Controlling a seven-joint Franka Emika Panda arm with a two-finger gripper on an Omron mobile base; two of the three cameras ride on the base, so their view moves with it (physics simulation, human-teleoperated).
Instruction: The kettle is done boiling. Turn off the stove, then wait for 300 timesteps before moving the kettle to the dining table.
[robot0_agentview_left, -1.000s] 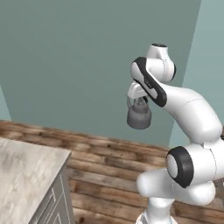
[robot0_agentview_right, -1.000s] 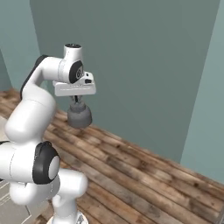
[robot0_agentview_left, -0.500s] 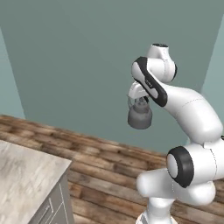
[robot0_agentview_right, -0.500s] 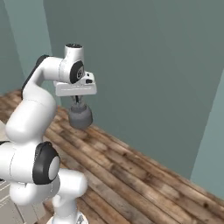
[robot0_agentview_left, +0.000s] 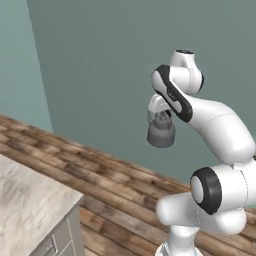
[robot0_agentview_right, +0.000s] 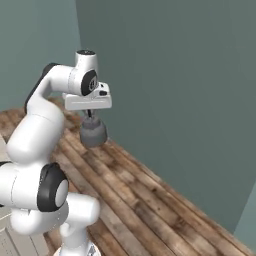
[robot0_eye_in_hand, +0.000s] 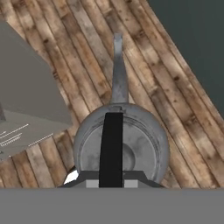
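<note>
1. We have the kettle hanging in mid-air from the claw, carried high over the wooden floor and in front of the teal wall. It touches no surface, so we judge this to be the carry leg toward the dining table.
2. The claw is closed down tight on the kettle's arched handle. From the hand view we look straight down on the lid, with the dark handle running up the middle and the spout pointing away. Gripping it at the top of the arch lets the body hang level beneath the hand, which should keep it from tipping.
3. A grey cabinet corner lies below and to one side of the kettle; a marble-patterned surface shows at the lower left of the left base view. We cannot tell whether that is the dining table or the lower counter.
4. Against the earlier pictures, the whole background has slid sideways and the wall corner now sits elsewhere, so the base has turned or driven. The arm's pose and the kettle's place under the hand look unchanged.
</note>
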